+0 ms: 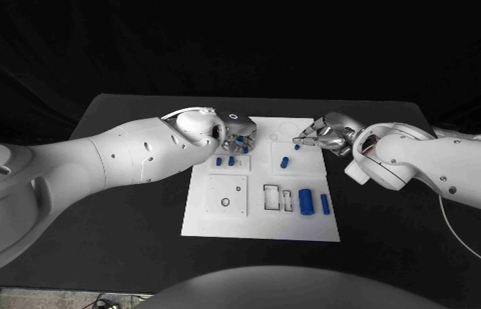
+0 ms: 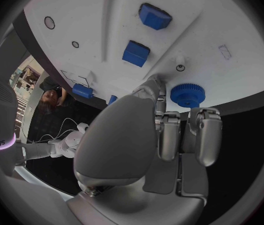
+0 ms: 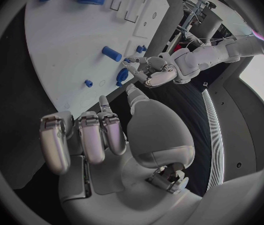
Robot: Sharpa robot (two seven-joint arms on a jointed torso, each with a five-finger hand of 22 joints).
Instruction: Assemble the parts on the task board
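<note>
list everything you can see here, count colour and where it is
black table: one, black, under everything
white task board: one, white plate, middle of the table
small blue square blocks: two, blue, side by side on the board by the left hand
short blue peg: one, blue, on the board's far middle
blue cylinders: two, blue, one thick and one thin, on the board's near right part
blue toothed gear: one, blue, in the left hand's fingertips
tiny blue piece: one, blue, on the board's far right part, near the right hand
left hand: silver, over the board's far left part, holding the blue gear
right hand: silver, at the board's far right edge, holding nothing
</note>
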